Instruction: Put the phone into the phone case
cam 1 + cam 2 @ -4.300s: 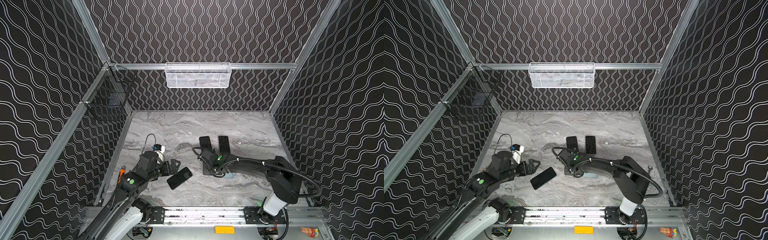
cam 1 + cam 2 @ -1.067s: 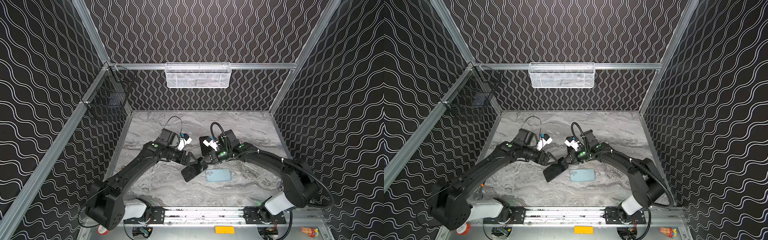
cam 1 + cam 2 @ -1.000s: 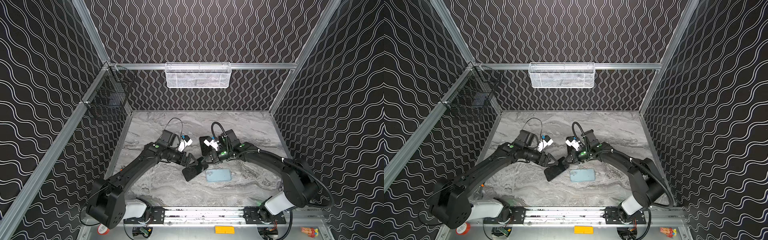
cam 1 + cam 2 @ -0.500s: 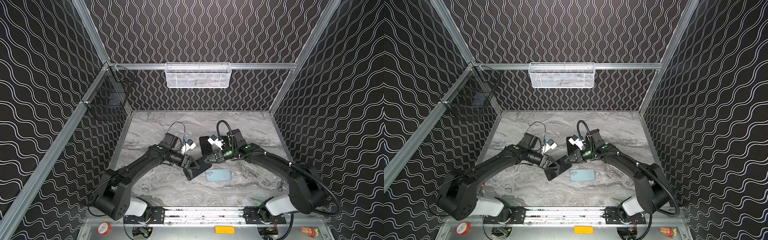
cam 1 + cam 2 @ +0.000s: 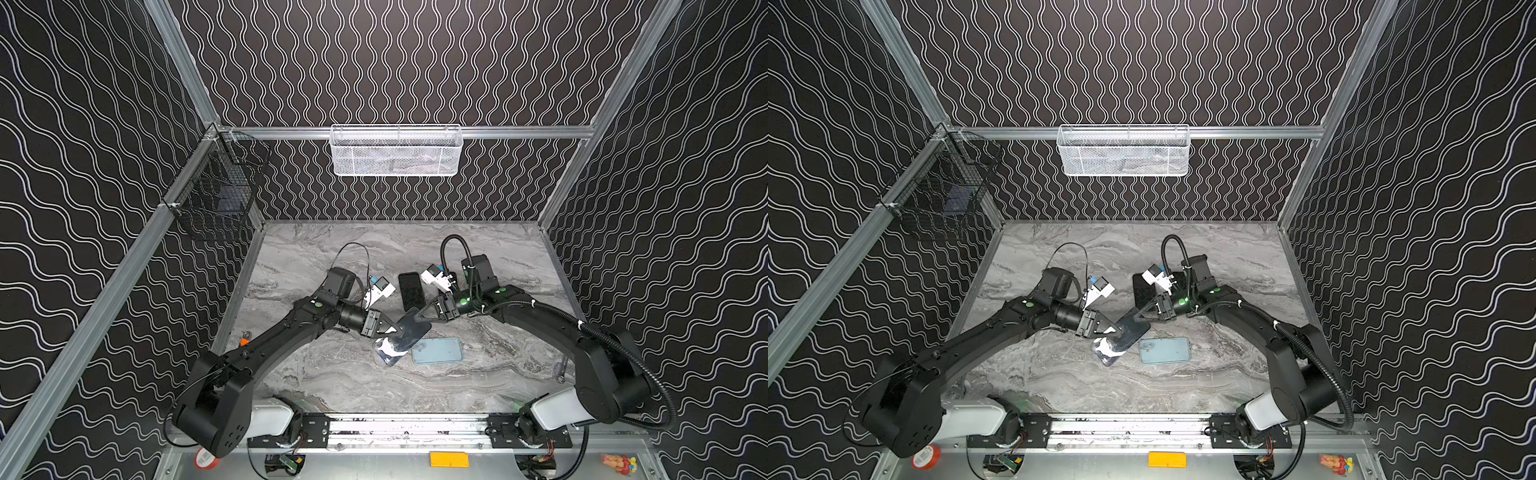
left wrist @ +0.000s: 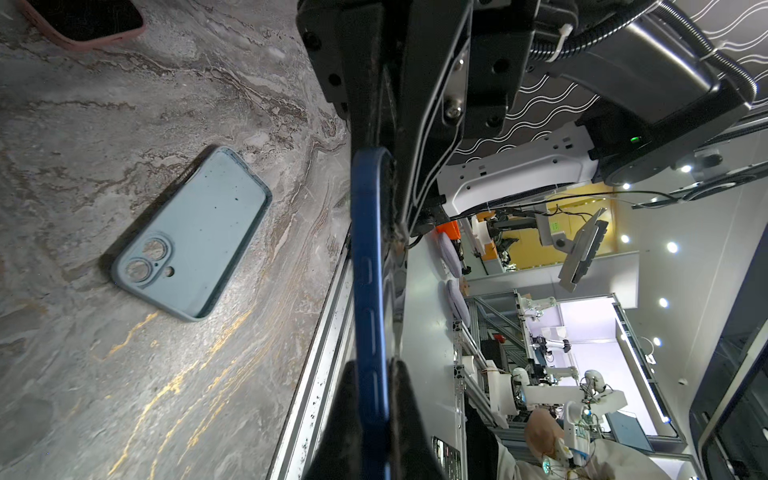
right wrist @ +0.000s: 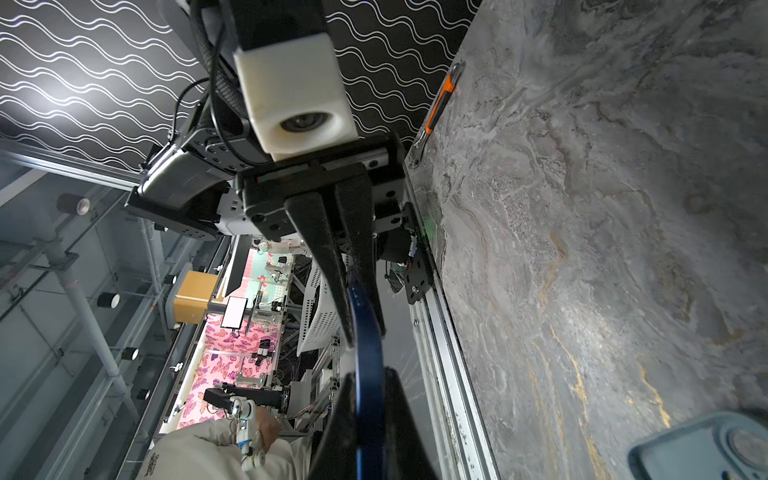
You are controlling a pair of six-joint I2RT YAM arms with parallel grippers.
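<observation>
The left claw [image 5: 397, 330] is clamping one end of the blue phone [image 5: 402, 341], its fingers pressed together on the phone's two faces. The right claw [image 5: 417, 321] is pinching the opposite end in the same way. The two claws are holding the phone between them, tilted, over the middle of the marbled desk [image 5: 332, 374]. It is not possible to tell whether the phone's lower end is touching the desk. The light blue phone case [image 5: 437, 350] is lying open side up on the desk just beside the phone. A black phone [image 5: 411, 290] is lying farther back, between the two arms.
</observation>
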